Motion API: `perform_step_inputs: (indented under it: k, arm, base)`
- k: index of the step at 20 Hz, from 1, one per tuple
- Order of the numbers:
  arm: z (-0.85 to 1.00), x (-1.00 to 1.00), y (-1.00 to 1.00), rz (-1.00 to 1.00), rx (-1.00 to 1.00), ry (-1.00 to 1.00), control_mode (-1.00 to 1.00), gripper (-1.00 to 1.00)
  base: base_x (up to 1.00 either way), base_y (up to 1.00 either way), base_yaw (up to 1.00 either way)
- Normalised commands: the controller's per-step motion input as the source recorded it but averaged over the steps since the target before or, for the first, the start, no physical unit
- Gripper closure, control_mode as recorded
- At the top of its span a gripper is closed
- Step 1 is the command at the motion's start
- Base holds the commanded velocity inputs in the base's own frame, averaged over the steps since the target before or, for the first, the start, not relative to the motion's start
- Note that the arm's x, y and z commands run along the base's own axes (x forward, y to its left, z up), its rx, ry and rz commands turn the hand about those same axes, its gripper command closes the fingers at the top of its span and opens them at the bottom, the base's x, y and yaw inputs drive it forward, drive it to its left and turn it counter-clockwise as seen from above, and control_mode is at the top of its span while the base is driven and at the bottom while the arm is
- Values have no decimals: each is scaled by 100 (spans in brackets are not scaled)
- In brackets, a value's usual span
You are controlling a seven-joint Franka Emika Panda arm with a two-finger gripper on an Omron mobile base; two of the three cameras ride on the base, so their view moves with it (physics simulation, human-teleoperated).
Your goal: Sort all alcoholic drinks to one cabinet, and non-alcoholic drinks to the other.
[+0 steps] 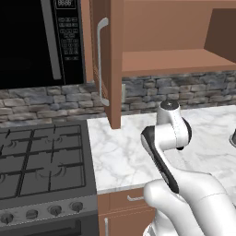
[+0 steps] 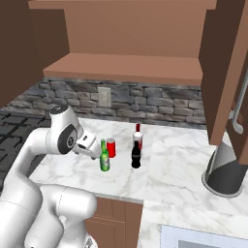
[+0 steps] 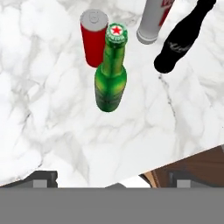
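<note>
An open brown wooden wall cabinet (image 2: 131,65) hangs above a white marble surface (image 2: 169,160), its single shelf bare and its door (image 1: 108,60), with a long curved grey handle (image 1: 100,60), swung wide. A second cabinet door (image 2: 225,68) stands open to the right of the green bottle, above a grey cone-shaped object (image 2: 224,169) on the surface. A black gas stove (image 1: 41,161) sits left of the surface, under a black microwave (image 1: 41,41).

Four drinks stand upright together on the surface. The green glass bottle (image 3: 111,72) with a red star cap is the landmark. A white bottle with red cap (image 2: 138,138) stands behind and right of it. A black cola-style bottle (image 2: 136,156) stands just to its right. A red can (image 3: 93,37) stands just behind it, almost touching.

The white arm's gripper (image 2: 94,151) hovers just left of the green bottle, above the surface. The fingers (image 3: 43,178) are spread wide apart; they grip nothing.
</note>
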Motion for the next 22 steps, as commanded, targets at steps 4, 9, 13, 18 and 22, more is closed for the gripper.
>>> perform_step_inputs:
  k: [4, 9, 13, 18, 22]
  arm:
    - [-38, 8, -19, -5, 0, 0, -100, -100]
    - [-37, 10, -19, -1, 0, 0, -100, -100]
    - [-20, 20, -13, 0, 0, 0, -100, -100]
    - [-4, 47, -1, 3, 0, 4, -100, -100]
    - [0, 36, 0, 12, 0, 1, -100, -100]
  base:
    - [0, 0, 0]
    - [0, 0, 0]
    - [0, 0, 0]
    - [0, 0, 0]
    - [0, 0, 0]
